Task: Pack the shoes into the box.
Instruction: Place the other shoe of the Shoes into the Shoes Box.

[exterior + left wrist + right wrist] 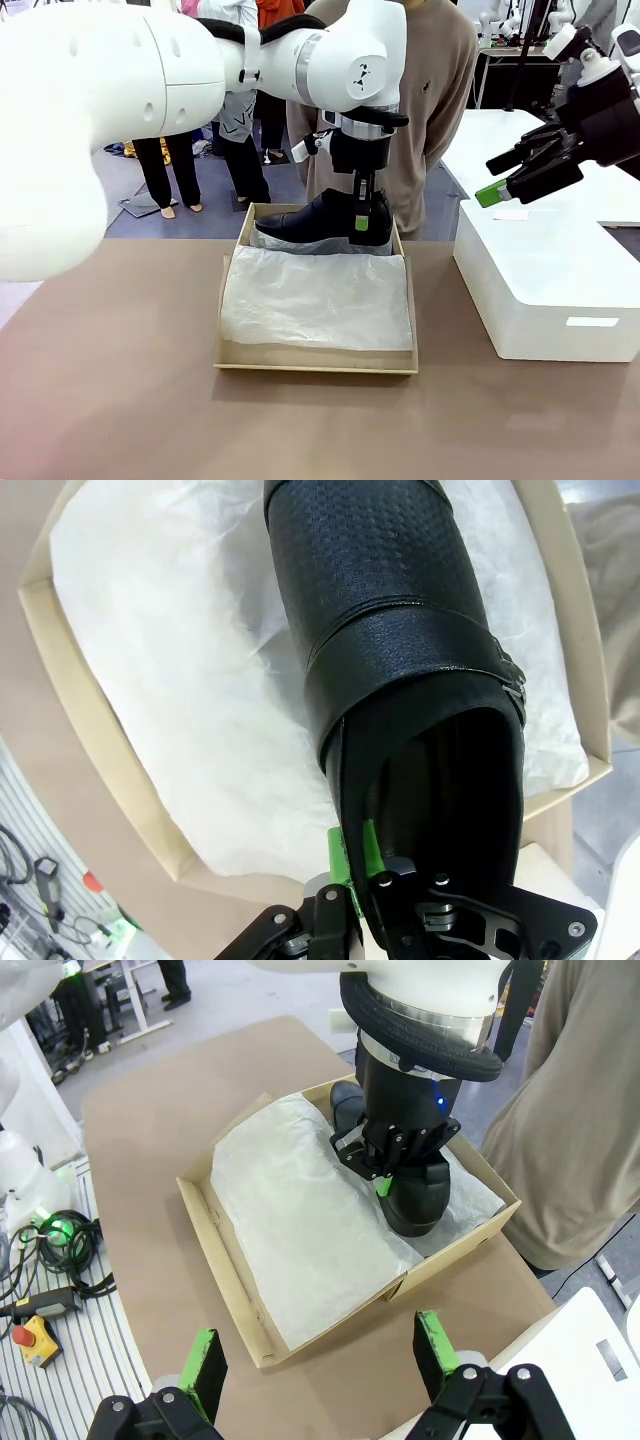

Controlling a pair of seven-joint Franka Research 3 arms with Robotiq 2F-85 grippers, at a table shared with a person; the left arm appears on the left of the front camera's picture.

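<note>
One black glossy shoe (pixel 318 220) is in the far end of the tan cardboard box (pixel 228 300), toe pointing to picture left, over the white tissue paper (pixel 315 300). My left gripper (pixel 362 218) comes down from above and is shut on the shoe's heel rim. In the left wrist view the shoe (pixel 400 630) fills the middle, with a green pad (pixel 350 855) pressed against its heel wall and the tissue (pixel 180 680) below. Whether the sole rests on the paper I cannot tell. My right gripper (pixel 510 178) hangs open, high at the right, holding nothing.
A larger white box (pixel 545 290) stands to the right of the cardboard box. A person in a tan sweater (pixel 445 90) stands close behind the table's far edge. The brown tabletop (pixel 120 380) spreads to the left and front.
</note>
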